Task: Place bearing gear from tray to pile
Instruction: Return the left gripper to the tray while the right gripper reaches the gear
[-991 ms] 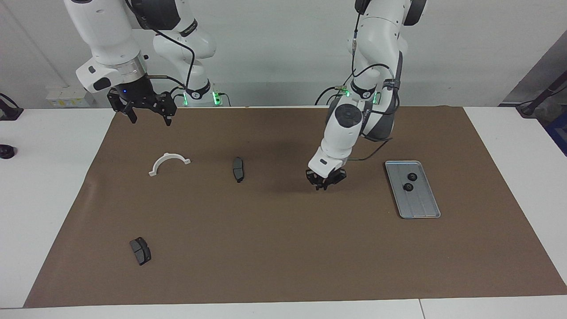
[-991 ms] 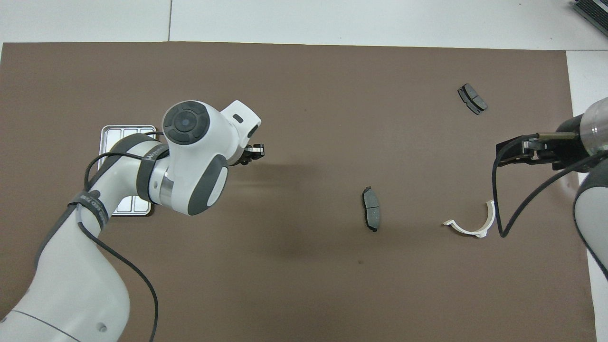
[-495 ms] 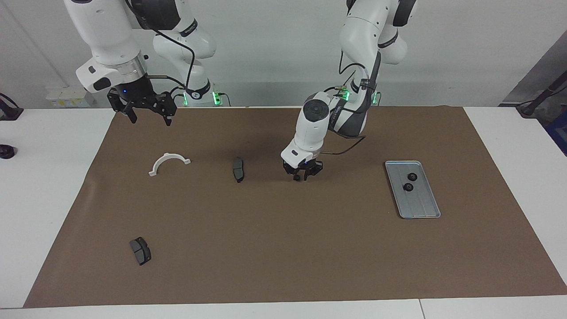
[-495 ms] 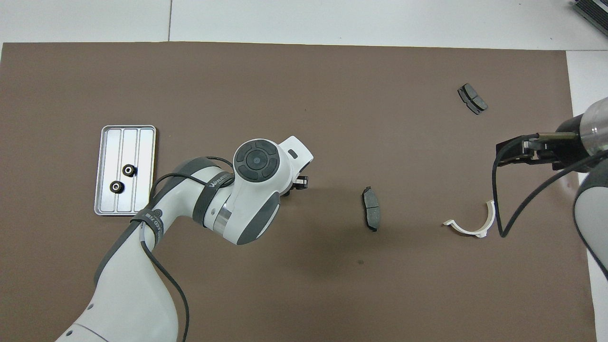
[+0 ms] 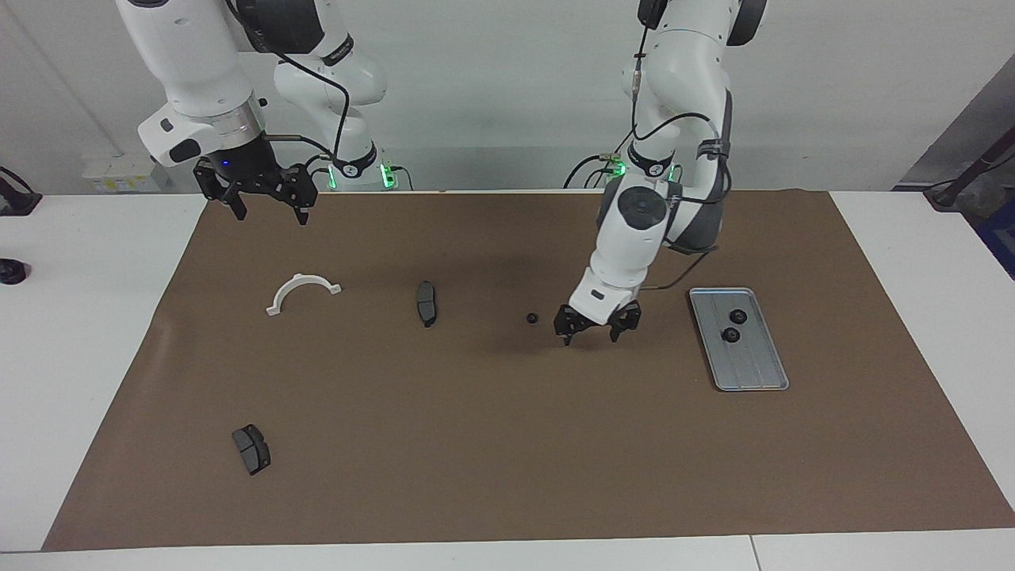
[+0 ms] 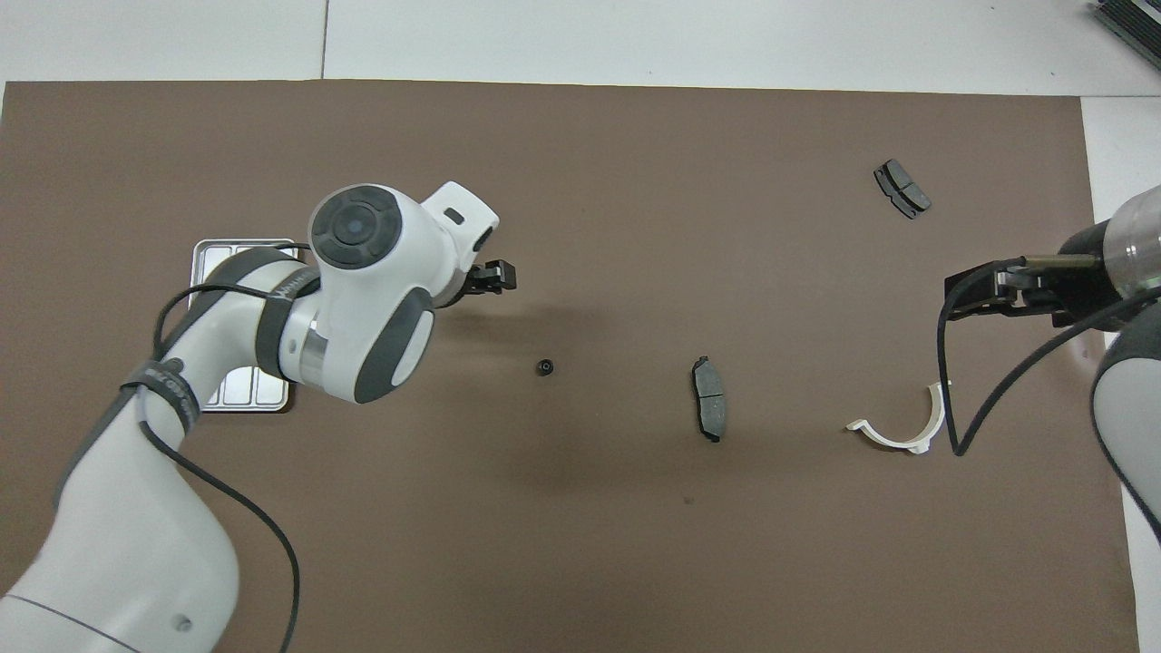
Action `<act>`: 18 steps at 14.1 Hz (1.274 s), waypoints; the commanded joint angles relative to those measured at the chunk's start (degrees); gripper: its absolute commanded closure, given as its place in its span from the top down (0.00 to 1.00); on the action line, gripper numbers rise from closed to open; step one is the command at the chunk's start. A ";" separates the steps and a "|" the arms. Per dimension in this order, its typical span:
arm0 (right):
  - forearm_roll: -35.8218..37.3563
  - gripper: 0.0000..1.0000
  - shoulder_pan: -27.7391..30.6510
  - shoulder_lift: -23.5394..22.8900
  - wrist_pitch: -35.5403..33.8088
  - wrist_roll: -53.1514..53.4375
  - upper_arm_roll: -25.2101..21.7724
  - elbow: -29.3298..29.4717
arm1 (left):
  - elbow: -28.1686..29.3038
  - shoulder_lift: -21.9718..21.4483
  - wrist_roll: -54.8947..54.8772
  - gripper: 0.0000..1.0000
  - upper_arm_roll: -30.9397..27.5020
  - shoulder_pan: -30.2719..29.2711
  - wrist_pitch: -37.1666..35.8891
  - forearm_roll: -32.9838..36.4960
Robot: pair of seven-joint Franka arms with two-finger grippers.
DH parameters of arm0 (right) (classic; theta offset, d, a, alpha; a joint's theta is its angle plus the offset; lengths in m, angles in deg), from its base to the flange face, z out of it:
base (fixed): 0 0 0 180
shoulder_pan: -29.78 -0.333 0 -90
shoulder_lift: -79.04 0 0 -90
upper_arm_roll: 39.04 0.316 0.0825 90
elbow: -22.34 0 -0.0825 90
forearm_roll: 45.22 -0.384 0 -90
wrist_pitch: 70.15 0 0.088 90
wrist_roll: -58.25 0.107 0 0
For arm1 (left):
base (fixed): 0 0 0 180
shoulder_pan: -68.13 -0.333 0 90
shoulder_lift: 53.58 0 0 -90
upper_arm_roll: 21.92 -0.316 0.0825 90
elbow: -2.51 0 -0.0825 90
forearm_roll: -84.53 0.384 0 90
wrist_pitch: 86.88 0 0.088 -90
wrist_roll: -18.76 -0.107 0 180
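Note:
A small black bearing gear (image 5: pixel 531 318) lies loose on the brown mat between the tray and the nearest brake pad; it also shows in the overhead view (image 6: pixel 544 367). My left gripper (image 5: pixel 591 329) is open and empty, low over the mat between that gear and the silver tray (image 5: pixel 753 369). Two more gears (image 5: pixel 738 316) (image 5: pixel 730 335) lie in the tray. The pile is a white half-ring bracket (image 5: pixel 301 291) and two dark brake pads (image 5: pixel 427 303) (image 5: pixel 251 449). My right gripper (image 5: pixel 266 208) is open and waits above the mat's corner by the robots.
In the overhead view my left arm covers most of the tray (image 6: pixel 213 258), and the left gripper (image 6: pixel 499 275) shows beside the arm's wrist. The bracket (image 6: pixel 902 426) and the pads (image 6: pixel 709 410) (image 6: pixel 902 189) lie toward the right arm's end.
My left gripper carried a gear toward the pile, let it go on the mat, opened and drew back toward the tray. The right arm has not moved.

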 commanded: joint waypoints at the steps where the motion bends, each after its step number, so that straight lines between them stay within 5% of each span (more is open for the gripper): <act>1: -1.51 1.00 -2.95 2.09 3.30 0.14 0.45 -3.86 | -0.01 -3.15 -7.82 1.00 0.70 -7.73 -4.57 0.05; 7: -4.24 1.00 -14.82 0.17 13.84 12.08 0.45 -10.11 | 5.95 -5.53 -26.99 1.00 0.70 -20.05 -3.97 -0.03; 13: -1.62 1.00 -25.81 -11.42 27.56 26.32 0.36 -10.91 | 17.03 -8.78 -34.66 0.90 0.70 -24.63 4.37 -0.03; 18: 1.03 1.00 -32.50 -18.99 35.40 34.60 0.36 -10.38 | 18.71 -8.96 -34.58 0.71 0.70 -24.72 6.41 -0.03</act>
